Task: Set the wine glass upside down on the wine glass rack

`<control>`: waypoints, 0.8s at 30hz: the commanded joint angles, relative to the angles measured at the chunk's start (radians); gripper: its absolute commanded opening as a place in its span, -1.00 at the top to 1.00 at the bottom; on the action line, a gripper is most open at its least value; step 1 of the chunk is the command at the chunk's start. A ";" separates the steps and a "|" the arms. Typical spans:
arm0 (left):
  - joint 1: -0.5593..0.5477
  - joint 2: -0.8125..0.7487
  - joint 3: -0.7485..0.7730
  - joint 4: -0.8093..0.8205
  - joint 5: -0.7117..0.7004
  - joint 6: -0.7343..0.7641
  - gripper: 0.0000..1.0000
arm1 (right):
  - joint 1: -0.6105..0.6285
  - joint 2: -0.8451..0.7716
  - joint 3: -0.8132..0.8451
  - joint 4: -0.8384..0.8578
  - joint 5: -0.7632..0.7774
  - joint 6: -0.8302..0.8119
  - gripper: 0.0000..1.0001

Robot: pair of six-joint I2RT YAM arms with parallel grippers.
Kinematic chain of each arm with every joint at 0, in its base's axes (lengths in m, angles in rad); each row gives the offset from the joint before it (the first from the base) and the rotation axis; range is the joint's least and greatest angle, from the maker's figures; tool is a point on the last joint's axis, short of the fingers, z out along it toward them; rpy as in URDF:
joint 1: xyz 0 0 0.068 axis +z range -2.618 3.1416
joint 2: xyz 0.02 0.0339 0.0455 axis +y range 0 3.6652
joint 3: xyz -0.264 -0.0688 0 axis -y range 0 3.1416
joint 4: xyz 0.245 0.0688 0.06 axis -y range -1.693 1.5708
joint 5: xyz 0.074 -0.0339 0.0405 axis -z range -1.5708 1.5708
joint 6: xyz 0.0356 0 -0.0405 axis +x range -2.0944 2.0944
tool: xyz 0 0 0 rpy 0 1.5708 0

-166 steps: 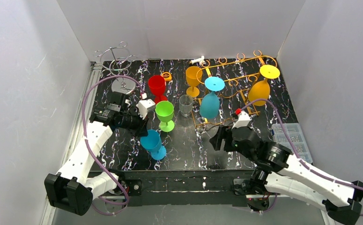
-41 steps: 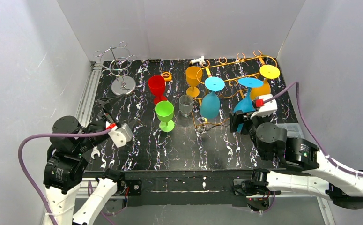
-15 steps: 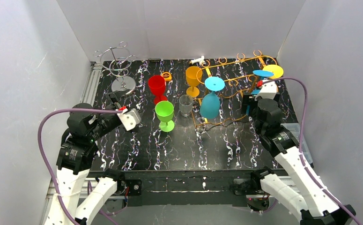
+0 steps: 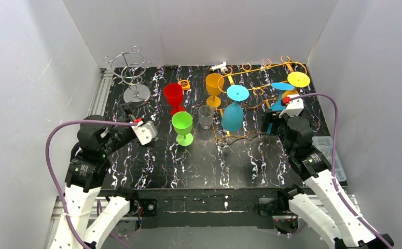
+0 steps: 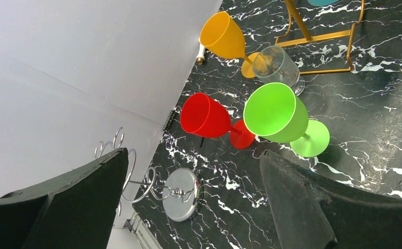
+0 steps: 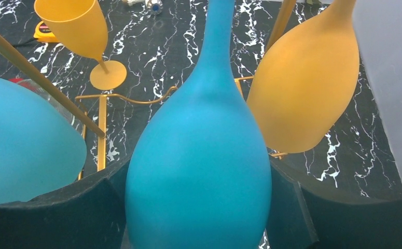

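The hanging step is in hand; the right gripper (image 6: 193, 218) pinches the bowl of the inverted blue wine glass (image 6: 201, 145), stem up, between a hung blue glass (image 6: 22, 145) and a hung orange glass (image 6: 307, 88) at the gold rack (image 6: 101, 135); its foot seems level with the rail, though whether it is seated is unclear; the next move calls for sliding the stem into the slot, then letting go; the left gripper (image 5: 193, 171) hangs spread and empty.

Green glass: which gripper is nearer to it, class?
Left. The left gripper is just left of the green glass, not touching it. The right gripper is far to its right, at the gold rack, around a blue glass.
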 commanded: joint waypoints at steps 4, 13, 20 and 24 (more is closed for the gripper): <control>-0.002 -0.037 -0.034 0.017 0.012 0.013 -0.97 | -0.002 0.034 -0.005 0.109 -0.050 0.029 -0.51; -0.001 -0.042 -0.037 0.001 0.009 0.016 -0.97 | -0.002 0.059 -0.032 0.162 -0.050 0.039 -0.70; -0.001 -0.040 -0.033 -0.012 0.007 0.014 -0.97 | -0.002 0.064 -0.076 0.177 -0.067 0.065 -0.97; -0.001 -0.035 -0.021 -0.018 0.007 0.009 -0.97 | -0.002 0.062 -0.078 0.172 -0.076 0.071 -0.97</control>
